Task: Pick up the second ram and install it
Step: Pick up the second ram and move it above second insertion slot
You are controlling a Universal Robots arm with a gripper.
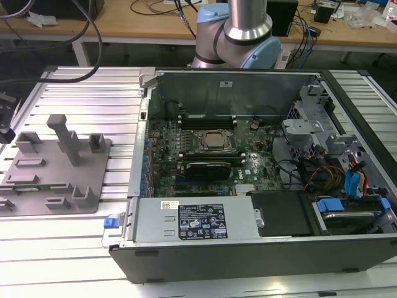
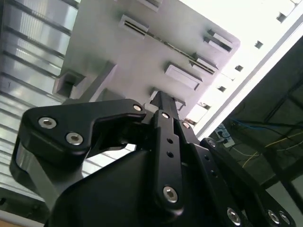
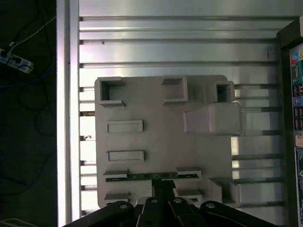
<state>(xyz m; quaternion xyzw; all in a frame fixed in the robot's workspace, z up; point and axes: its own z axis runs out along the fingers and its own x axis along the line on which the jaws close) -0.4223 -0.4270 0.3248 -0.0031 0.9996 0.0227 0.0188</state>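
- Currently, the second ram shows in the first wrist view as a long, thin green strip seen edge-on, with small pale marks along it.
- It stands on its edge in a slot of the grey tray, held between pairs of small raised brackets near one edge of the tray.
- The tray also has several empty rectangular slots and taller upright posts.
- In the exterior view the tray lies on a ribbed metal table, at the exterior view's left.
- An open computer case sits just beside the tray, with its green board and silver processor exposed.
- Behind the table runs a wooden bench with cables hanging over it, and the arm rises there.
- The gripper hangs over the tray, its tip well above it and off to the side of the ram.
- In the second wrist view the black gripper points down at the tray.
- It is closed, and it does not touch the ram.
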